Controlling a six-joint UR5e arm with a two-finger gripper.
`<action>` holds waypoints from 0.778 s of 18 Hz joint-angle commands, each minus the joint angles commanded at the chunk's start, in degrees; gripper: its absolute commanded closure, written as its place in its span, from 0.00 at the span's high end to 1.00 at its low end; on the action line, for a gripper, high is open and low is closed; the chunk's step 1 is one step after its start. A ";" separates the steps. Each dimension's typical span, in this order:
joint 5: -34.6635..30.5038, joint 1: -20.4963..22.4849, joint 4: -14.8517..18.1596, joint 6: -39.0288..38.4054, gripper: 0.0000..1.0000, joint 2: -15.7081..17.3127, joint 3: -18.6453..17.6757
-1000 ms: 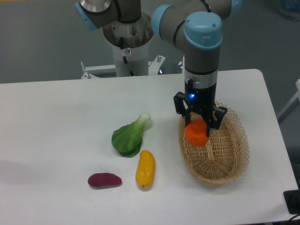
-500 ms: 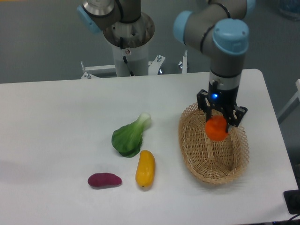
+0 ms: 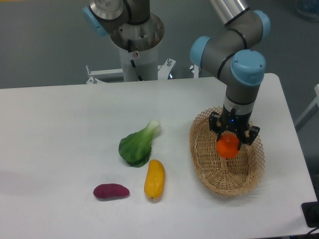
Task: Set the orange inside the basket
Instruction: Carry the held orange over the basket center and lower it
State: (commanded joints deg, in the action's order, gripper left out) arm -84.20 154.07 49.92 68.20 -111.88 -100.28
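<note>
The orange [image 3: 228,148], small, round and bright, sits between the black fingers of my gripper [image 3: 229,144], which is shut on it. It is held at the oval tan wicker basket [image 3: 207,172] at the right of the white table, over the basket's middle. Whether the fruit touches the basket floor I cannot tell. The arm comes down from above, its blue-capped wrist straight over the gripper.
A green leafy vegetable [image 3: 138,145] lies at the table's middle. Below it are a yellow elongated fruit [image 3: 154,179] and a dark purple piece [image 3: 111,191]. The robot's base column [image 3: 135,45] stands at the back edge.
The gripper carried the orange from the basket's left rim rightward over the basket, then lowered it towards the basket. The other items stayed put.
</note>
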 joint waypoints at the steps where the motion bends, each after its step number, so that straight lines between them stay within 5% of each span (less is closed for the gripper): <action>1: 0.00 0.00 -0.09 0.09 0.58 -0.09 -0.17; 14: -0.26 -0.09 -0.18 1.76 0.69 -0.79 -1.67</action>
State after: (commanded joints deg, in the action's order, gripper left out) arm -84.46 153.98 49.75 69.96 -112.68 -101.95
